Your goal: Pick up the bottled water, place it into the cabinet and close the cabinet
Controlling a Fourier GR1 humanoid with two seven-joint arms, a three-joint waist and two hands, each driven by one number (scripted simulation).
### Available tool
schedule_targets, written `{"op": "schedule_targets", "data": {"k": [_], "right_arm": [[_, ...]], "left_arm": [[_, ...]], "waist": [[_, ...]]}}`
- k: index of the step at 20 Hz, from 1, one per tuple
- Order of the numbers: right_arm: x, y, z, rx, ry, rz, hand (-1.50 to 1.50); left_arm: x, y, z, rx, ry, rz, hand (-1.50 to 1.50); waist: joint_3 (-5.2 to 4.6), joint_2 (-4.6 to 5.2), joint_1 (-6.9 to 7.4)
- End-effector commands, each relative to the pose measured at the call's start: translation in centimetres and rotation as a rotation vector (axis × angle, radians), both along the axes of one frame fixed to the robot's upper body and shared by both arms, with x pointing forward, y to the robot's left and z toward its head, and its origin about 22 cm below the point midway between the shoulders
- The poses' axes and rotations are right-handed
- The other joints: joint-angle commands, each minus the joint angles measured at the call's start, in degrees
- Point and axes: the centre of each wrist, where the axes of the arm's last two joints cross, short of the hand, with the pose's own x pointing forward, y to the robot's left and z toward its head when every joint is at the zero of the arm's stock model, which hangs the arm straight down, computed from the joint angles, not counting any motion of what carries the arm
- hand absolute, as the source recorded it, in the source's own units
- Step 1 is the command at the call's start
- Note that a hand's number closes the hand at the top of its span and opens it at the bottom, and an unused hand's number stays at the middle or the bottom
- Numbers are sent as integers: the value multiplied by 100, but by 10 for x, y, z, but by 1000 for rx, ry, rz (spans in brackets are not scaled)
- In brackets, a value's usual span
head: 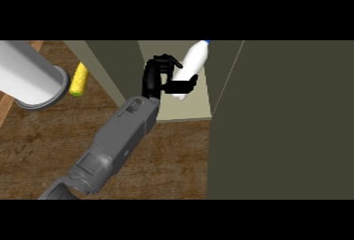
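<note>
Bottle in hand, inside the cabinet opening. Left hand [153,77] comes in on its grey forearm from the lower left edge, fingers curled over the far side of the bottled water [194,58], thumb pressed against its lower end. So: clasped round the bottle, not released.

Bottled water white, blue cap at the top, tilted with the cap leaning up and to the right. It sits over the pale shelf floor of the cabinet [183,113], between the olive left wall and the right one. Whether its base touches the shelf, cannot tell; hand hides it.

Large dark olive panel [290,117] fills the right side, probably the open cabinet door, though its hinge edge is not clear.

Wooden counter [41,150] below and left. Yellow object [79,79] lies on it just left of the cabinet wall. Pale grey cylinder [31,75] at upper left, beside the yellow object.
</note>
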Motion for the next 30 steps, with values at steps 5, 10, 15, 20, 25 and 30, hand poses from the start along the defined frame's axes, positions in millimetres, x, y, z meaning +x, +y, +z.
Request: {"op": "schedule_targets", "data": {"k": [5,10,15,20,25,30], "right_arm": [[-5,2,21,58,-20,46,-150],[1,0,5,62,-31,45,-150],[-1,-9,4,47,-30,47,-150],[-1,-7,10,55,-47,77,-150],[-4,1,11,68,-31,83,-150],[-5,-5,4,54,-6,103,-150]], "left_arm": [[14,15,-1,10,42,186,150],[14,26,-11,53,12,207,150],[26,52,3,207,-65,230,-150],[24,39,1,239,-75,252,-150],[27,42,6,183,-82,160,-150],[35,18,37,6,-210,66,-150]], "waist": [[-10,62,-113],[-9,126,-232],[-2,116,-243],[-7,131,-268],[-17,142,-309],[-13,83,-202]]}}
